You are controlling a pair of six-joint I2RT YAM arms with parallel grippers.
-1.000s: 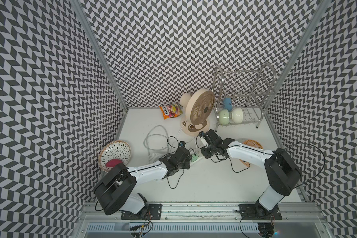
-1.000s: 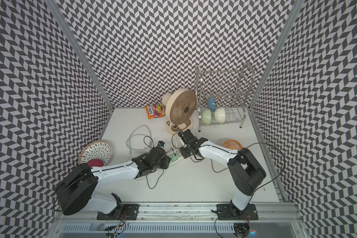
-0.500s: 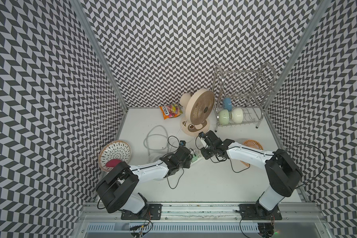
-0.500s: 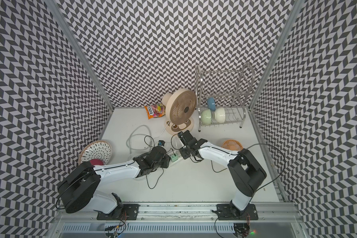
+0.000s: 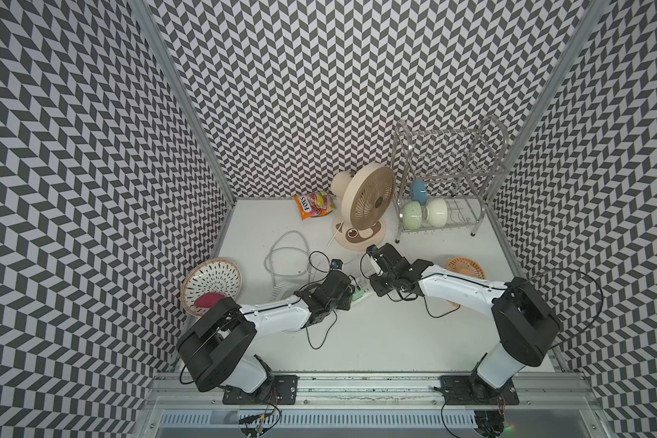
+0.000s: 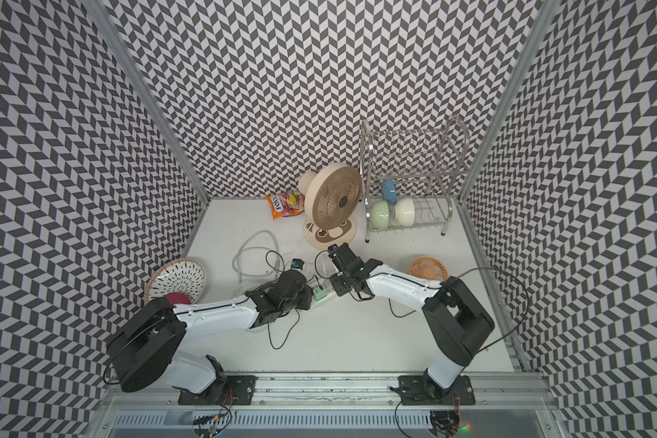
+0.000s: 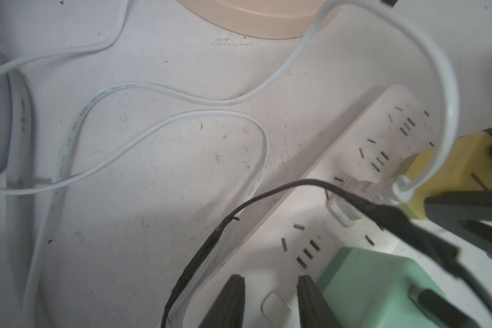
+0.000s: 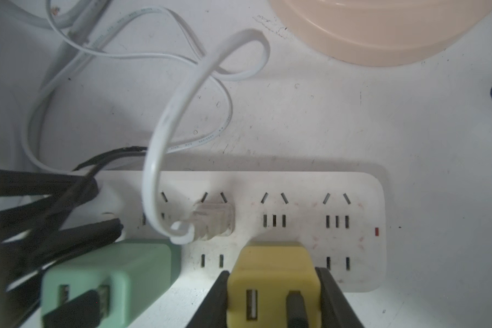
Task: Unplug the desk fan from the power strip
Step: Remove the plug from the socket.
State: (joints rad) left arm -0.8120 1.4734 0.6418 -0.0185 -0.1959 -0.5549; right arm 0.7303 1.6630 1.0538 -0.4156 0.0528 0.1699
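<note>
1. My right gripper [image 8: 271,284] pinches the yellow adapter [image 8: 270,261] from both sides, one finger flat on each flank. I judge the grip is set for a straight pull out of the power strip [image 8: 304,187].
2. My left gripper [image 7: 270,295] sits over the strip's button end. Its fingers [image 7: 235,295] are apart with only the strip's top face between them, pinching nothing. I read this as a hold-down, so the bar does not lift with the plug.
3. The strip lies flat on the table between the two grippers, near the base of the desk fan [image 5: 368,197]. A green adapter [image 8: 108,269] and a translucent plug [image 8: 213,221] on a flat white cord [image 8: 159,136] are plugged into it too.
4. I cannot trace for certain which lead is the fan's. The white cord seems to head toward its base.
5. The table [image 5: 376,341] is white, scuffed and speckled near the strip. Chevron-patterned walls [image 5: 319,94] close three sides. A dish rack [image 5: 448,170] holding bowls, a snack packet [image 5: 315,204], a woven plate [image 5: 211,280] and a small orange fan [image 5: 465,267] sit round the edges.
</note>
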